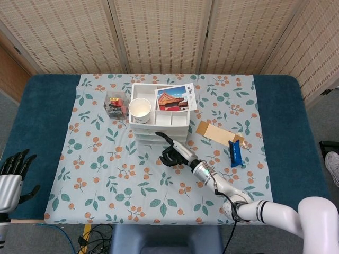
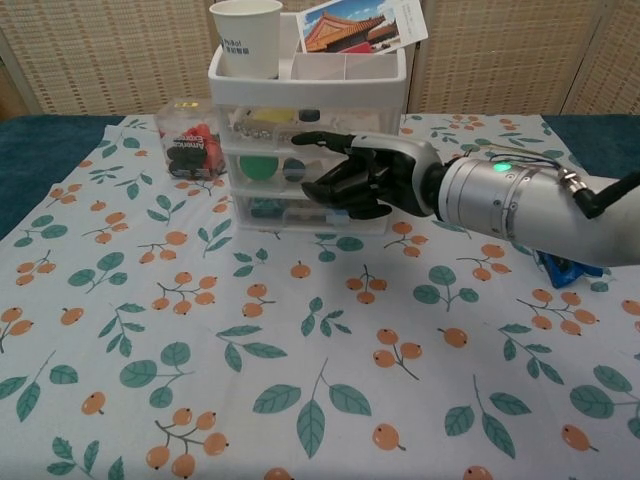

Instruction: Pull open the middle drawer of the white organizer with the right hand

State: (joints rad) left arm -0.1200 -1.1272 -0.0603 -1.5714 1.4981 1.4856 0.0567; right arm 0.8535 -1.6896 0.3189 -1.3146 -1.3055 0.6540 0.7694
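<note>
The white organizer [image 2: 395, 78] has three clear-fronted drawers stacked under an open top tray and stands at the back centre of the cloth [image 1: 159, 123]. Its middle drawer [image 2: 258, 168] sits flush with the others, a green item showing inside. My right hand [image 2: 368, 180] hovers right at the drawer fronts, level with the middle drawer, one finger stretched left and the rest curled in with nothing in them. Whether it touches the drawer I cannot tell. In the head view the right hand [image 1: 172, 153] is just in front of the organizer. My left hand [image 1: 12, 170] rests, fingers apart, at the near left edge.
A paper cup [image 2: 245, 35] and a postcard [image 2: 362, 22] sit on top of the organizer. A clear box of small items [image 2: 190, 145] stands to its left. A cardboard piece [image 1: 212, 131] and a blue object [image 1: 234, 153] lie to its right.
</note>
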